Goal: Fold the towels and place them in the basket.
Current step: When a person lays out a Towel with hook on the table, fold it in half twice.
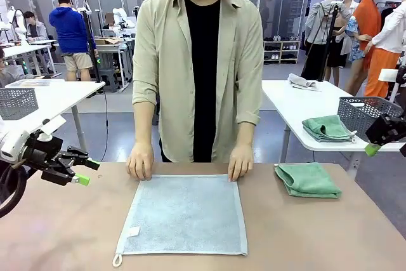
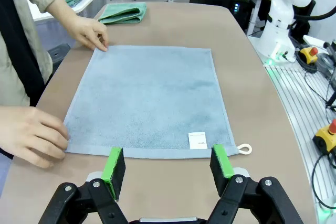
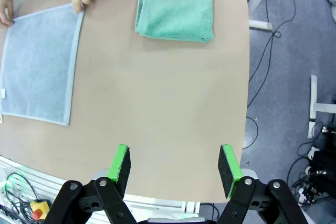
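The grey towel (image 1: 184, 214) is lying spread flat at the middle of the worktop (image 1: 317, 233), with a person's hands (image 1: 139, 162) pinning its far corners. The green towel (image 1: 307, 179) is sitting folded, well apart to the right. The left tool (image 1: 87, 172) is hovering off the grey towel's left edge, jaws wide and gripping nothing; the right tool (image 3: 174, 156) is hanging equally wide and bare over the worktop's right side. The first fold has yet to start: next, the left tool is likely needing to drop and pinch that edge.
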Robot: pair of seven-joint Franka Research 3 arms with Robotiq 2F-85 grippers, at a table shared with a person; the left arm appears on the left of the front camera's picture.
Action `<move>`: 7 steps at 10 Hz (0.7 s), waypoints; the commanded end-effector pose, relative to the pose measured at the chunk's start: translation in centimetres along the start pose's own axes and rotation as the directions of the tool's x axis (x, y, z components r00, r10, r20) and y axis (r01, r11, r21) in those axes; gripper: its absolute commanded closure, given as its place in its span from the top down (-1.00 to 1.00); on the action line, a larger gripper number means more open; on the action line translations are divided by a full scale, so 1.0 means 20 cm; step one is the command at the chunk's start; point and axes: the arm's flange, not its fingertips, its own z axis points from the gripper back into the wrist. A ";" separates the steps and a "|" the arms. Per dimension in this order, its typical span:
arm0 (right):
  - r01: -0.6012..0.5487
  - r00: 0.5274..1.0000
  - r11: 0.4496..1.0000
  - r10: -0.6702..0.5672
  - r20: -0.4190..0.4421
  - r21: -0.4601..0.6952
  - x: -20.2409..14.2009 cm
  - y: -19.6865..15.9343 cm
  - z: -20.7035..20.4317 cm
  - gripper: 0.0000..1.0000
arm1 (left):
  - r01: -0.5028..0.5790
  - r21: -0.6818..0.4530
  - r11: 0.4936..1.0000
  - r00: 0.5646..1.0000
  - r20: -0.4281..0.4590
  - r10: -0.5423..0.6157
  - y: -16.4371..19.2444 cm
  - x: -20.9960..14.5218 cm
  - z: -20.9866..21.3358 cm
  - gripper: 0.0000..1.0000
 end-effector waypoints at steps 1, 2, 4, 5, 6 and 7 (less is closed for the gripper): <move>0.013 1.000 1.000 -0.013 0.000 -0.010 0.01 0.00 0.00 0.68 | -0.005 -0.011 1.000 1.000 0.001 0.005 0.00 0.01 0.01 0.66; 0.013 1.000 1.000 -0.013 0.000 -0.010 0.01 0.00 0.00 0.68 | -0.005 -0.011 1.000 1.000 0.001 0.005 0.00 0.01 0.01 0.66; 0.013 1.000 1.000 -0.013 0.000 -0.010 0.01 0.00 0.00 0.68 | -0.005 -0.011 1.000 1.000 0.001 0.005 0.00 0.01 0.01 0.66; 0.013 1.000 1.000 -0.013 0.000 -0.010 0.01 0.00 0.00 0.68 | -0.005 -0.011 1.000 1.000 0.001 0.005 0.00 0.01 0.01 0.66; 0.013 1.000 1.000 -0.013 0.000 -0.010 0.01 0.00 0.00 0.68 | -0.005 -0.011 1.000 1.000 0.001 0.005 0.00 0.01 0.01 0.66; 0.000 1.000 1.000 0.000 0.000 0.000 0.00 0.00 0.00 0.68 | 0.000 0.000 1.000 1.000 0.000 0.000 0.00 0.00 0.00 0.67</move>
